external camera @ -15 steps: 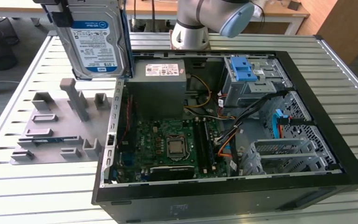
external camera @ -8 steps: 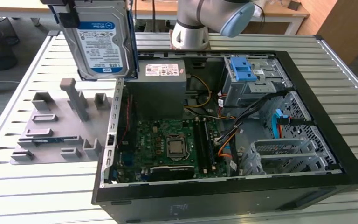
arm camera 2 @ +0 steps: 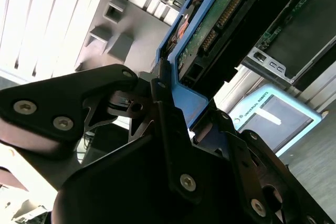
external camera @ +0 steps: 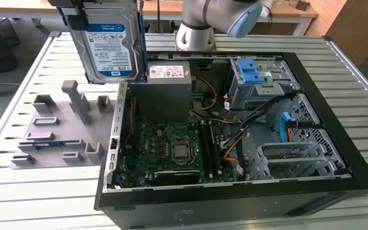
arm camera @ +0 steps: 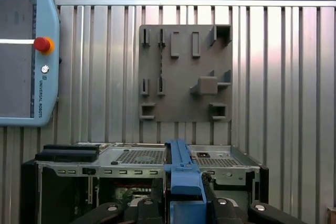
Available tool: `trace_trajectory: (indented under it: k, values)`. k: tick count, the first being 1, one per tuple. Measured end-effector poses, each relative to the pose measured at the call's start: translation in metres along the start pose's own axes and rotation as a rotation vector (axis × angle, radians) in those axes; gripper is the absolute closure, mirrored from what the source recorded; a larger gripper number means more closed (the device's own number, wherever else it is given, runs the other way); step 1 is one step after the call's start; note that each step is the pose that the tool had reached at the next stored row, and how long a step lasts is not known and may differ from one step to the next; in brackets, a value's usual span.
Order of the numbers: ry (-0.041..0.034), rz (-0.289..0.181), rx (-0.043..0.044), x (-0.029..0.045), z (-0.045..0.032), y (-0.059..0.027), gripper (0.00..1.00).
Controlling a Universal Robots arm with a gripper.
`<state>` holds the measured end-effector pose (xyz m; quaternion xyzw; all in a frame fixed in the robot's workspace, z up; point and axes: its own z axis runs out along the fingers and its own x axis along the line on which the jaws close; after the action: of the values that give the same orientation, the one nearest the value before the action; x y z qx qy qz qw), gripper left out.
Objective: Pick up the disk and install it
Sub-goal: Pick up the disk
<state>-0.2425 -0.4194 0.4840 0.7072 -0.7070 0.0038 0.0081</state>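
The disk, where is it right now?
In the exterior view's upper left, the disk hangs upright in the gripper, raised by the open computer case's wall, between the grey fixture plate and the power supply box.

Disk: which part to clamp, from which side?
The blue carrier frame at the top short end of the disk, from above, where the gripper is shut on it: the disk hangs upright, so that thin edge faces up.
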Motion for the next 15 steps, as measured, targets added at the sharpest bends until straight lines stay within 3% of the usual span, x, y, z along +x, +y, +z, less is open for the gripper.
trace_trajectory:
  k: [4,9,15]
  values:
    - [-0.0124,0.0,0.0001,0.0028,0.0001,-0.0049,0.64]
    - [-0.0369,0.0,0.0,0.0071,0.0001,-0.0096,0.64]
    - [-0.038,0.001,-0.0011,0.0092,0.0,-0.0205,0.64]
